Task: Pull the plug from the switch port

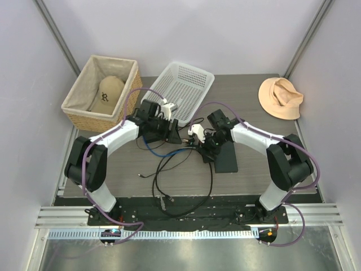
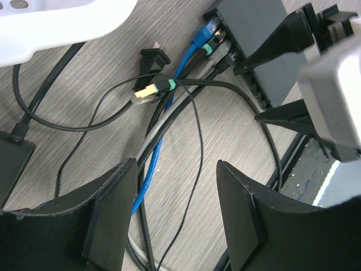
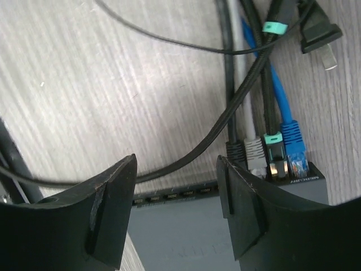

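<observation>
The switch (image 1: 227, 159) is a flat black box lying on the table. Its port edge (image 3: 175, 196) faces my right gripper (image 3: 176, 164), which hangs open just above it with nothing between the fingers. Several plugs sit in the ports at one end: black, grey, green-banded (image 3: 273, 148) and blue (image 3: 293, 144). A loose plug (image 2: 148, 90) with a gold tip and green band lies on the table, apart from the switch (image 2: 254, 22). My left gripper (image 2: 176, 169) is open over the cables, holding nothing. From above, the two grippers (image 1: 172, 134) (image 1: 204, 148) face each other.
A loose black power plug (image 2: 153, 59) lies by the cables. Black cords loop toward the near table edge (image 1: 169, 192). A wicker basket with a cap (image 1: 101, 93), a white plastic basket (image 1: 183, 90) and a tan hat (image 1: 280, 97) stand at the back.
</observation>
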`<state>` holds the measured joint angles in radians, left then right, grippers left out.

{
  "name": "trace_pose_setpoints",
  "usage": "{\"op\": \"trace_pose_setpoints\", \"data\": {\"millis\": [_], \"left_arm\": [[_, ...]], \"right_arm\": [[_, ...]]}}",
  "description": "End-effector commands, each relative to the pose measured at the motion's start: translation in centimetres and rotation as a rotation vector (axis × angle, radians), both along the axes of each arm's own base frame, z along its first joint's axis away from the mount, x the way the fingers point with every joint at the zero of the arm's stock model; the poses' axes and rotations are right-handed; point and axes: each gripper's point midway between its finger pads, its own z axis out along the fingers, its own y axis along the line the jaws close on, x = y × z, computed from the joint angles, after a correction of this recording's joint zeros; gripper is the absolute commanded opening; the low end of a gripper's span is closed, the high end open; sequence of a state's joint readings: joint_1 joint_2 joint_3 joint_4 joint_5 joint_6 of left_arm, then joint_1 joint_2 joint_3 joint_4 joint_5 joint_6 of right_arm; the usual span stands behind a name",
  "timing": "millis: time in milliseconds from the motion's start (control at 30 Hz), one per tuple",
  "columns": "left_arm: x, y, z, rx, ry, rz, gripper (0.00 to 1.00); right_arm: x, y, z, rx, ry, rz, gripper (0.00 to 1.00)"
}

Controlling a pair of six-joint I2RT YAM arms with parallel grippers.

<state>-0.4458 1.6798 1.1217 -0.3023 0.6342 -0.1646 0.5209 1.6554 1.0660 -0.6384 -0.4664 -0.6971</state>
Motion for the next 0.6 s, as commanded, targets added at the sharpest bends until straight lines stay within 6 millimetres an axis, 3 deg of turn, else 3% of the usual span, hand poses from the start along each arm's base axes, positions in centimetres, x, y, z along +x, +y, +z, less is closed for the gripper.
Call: {"op": "trace_pose_setpoints", "data": {"millis": [0, 167, 267, 300, 433, 533, 567], "left_arm": [[0.5, 0.2, 2.0, 0.000, -0.084, -0.007, 0.63], [0.5, 0.6, 2.3, 0.023, -0.112, -0.011, 0.63], [0.6, 0.9, 2.3, 0.033, -0.126, -0.010, 0.64], [0.7, 1.0, 2.3, 0.039, -0.126, -0.006, 0.64], [1.1, 1.7, 2.7, 0.052, -0.143, 0.004, 0.64], [1.8, 2.8, 3.2, 0.062, -0.161, 0.031, 0.64], [2.1, 3.1, 3.6, 0.061, -0.171, 0.040, 0.64]], "right_arm": [[1.6, 0.7, -0.9, 0.008, -0.009, -0.098, 0.65], [2.8, 0.3, -2.0, -0.032, -0.042, -0.136, 0.63], [2.1, 0.4, -2.8, -0.050, -0.001, -0.119, 0.51], [1.8, 0.7, -2.8, -0.049, 0.007, -0.106, 0.42], [1.3, 2.2, -0.3, -0.006, 0.004, -0.057, 0.24], [2.1, 3.6, 2.4, 0.030, -0.007, -0.057, 0.15], [2.8, 4.5, 4.1, 0.067, -0.030, -0.049, 0.14]]}}
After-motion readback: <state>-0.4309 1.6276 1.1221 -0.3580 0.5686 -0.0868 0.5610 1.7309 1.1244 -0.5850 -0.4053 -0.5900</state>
